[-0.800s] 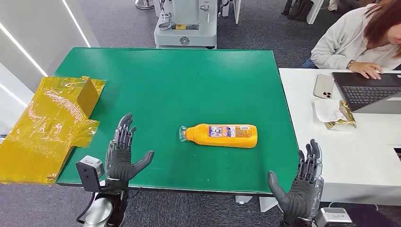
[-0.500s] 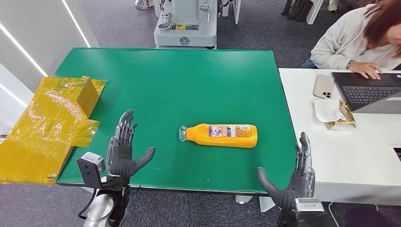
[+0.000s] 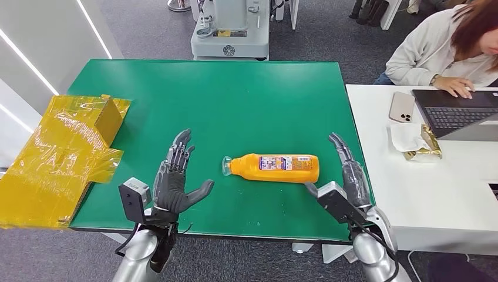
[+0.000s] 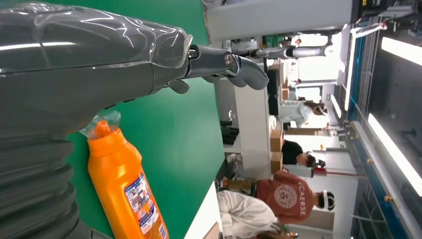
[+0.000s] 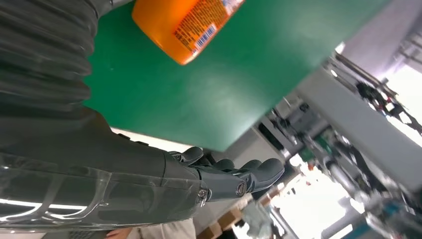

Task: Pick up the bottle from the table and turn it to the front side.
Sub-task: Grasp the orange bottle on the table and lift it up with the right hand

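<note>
At the far left of the head view a cardboard box covered in yellow tape stands at the corner of the green table [image 3: 223,94], well apart from the work. Next comes the left hand [image 3: 176,179], raised over the near part of the table with its palm turned inward and its fingers spread; nothing is held in it. The bottle [image 3: 276,168] is seen just to its right: an orange bottle lying on its side near the middle of the table's front half, its capped neck toward the left hand, its flat bottom toward the right, and a printed label facing up. In the left wrist view the bottle [image 4: 127,191] is seen lying flat on the green surface, apart from the fingers [image 4: 239,67]. Just beyond the bottle's bottom end the right hand [image 3: 347,170] is held edge-on, fingers extended, likewise empty and not touching it.

The step in hand is judged to be the approach. A sound grasp would be made around the bottle's broad middle, since a round body lying flat may roll if nudged from one side; the fingers should be closed only once the bottle is well seated in the palm. On the white desk [image 3: 446,194] at the right, a phone [image 3: 402,107] is lying and a laptop [image 3: 455,111] is being used by a seated person
</note>
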